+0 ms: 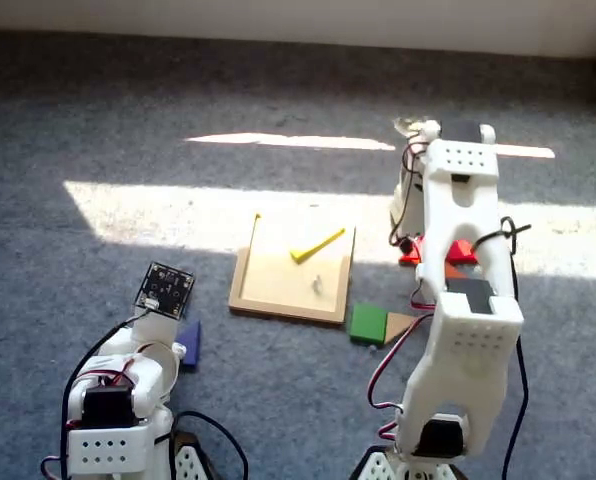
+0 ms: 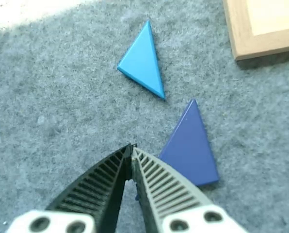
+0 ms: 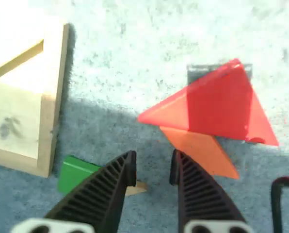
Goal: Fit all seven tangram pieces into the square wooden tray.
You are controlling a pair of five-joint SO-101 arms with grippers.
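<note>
While the right pincer (image 3: 153, 167) hangs released by the red triangle (image 3: 217, 104) overlapping an orange piece (image 3: 202, 150) (centre right), closing may drag both. The left pincer (image 2: 132, 153) is clenched, empty.

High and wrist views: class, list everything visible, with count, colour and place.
wooden tray: 1, pale wood, mid-carpet between the arms.
yellow piece: 1, yellow, in the tray.
green square: 1, green, off the tray's corner.
tan piece: 1, tan, beside the green square.
red triangle: 1, red, overlapping the orange piece.
orange piece: 1, orange, partly under the red triangle.
dark blue triangle: 1, beside left gripper.
light blue triangle: 1, apart from the dark one.
carpet: 1, grey, under everything.
left gripper: 1, shut.
right gripper: 1, open, near orange piece.
</note>
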